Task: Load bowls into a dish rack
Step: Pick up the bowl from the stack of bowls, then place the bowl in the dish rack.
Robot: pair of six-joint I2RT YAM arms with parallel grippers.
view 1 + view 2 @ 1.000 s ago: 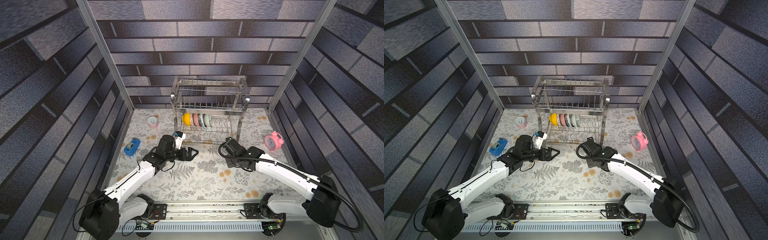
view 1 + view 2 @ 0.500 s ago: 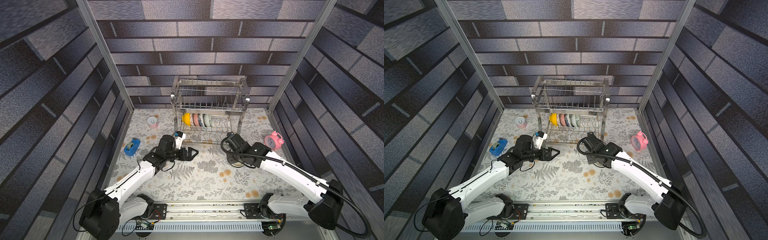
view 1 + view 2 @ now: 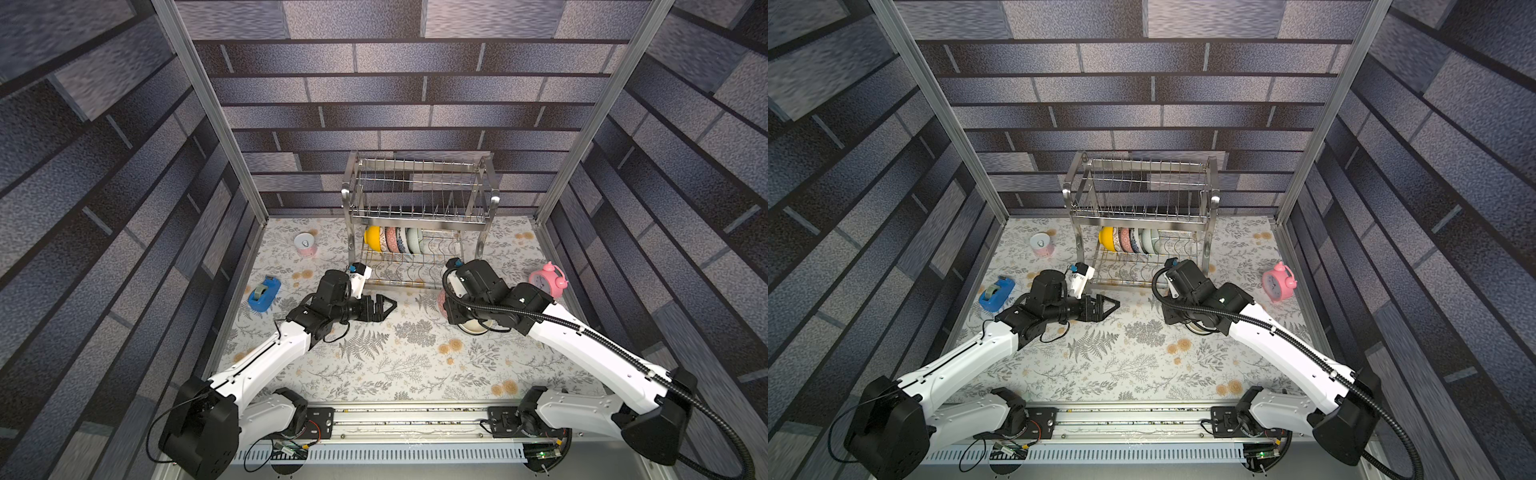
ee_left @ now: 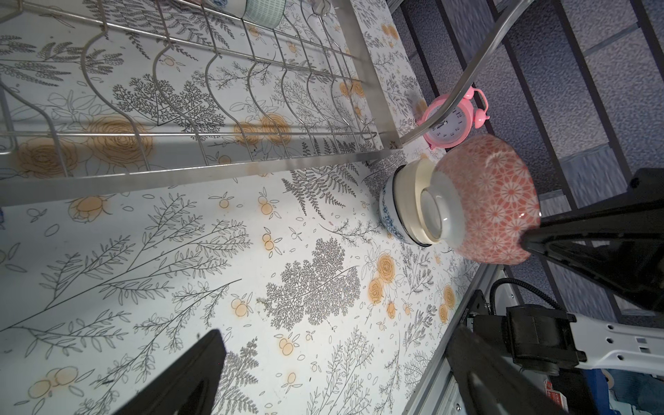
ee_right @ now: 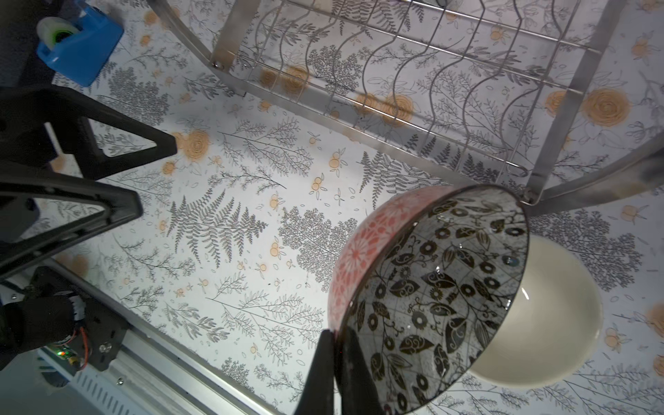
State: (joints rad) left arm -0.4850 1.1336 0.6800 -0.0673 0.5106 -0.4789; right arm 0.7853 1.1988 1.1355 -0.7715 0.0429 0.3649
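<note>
My right gripper is shut on the rim of a bowl that is pink patterned outside and dark leaf-patterned inside. It holds the bowl tilted on its side above the mat. The left wrist view shows this pink bowl just clear of a cream bowl nested in a blue-and-white bowl. The dish rack stands at the back with several bowls upright in its lower tier. My left gripper hangs open and empty left of the rack's front.
A pink alarm clock stands right of the rack. A blue tape dispenser and a pink-and-white can sit on the left of the floral mat. The rack's right slots hold nothing.
My right arm has moved up and toward the rack's right front corner with the pink bowl in its grip. The left arm has hardly moved.
</note>
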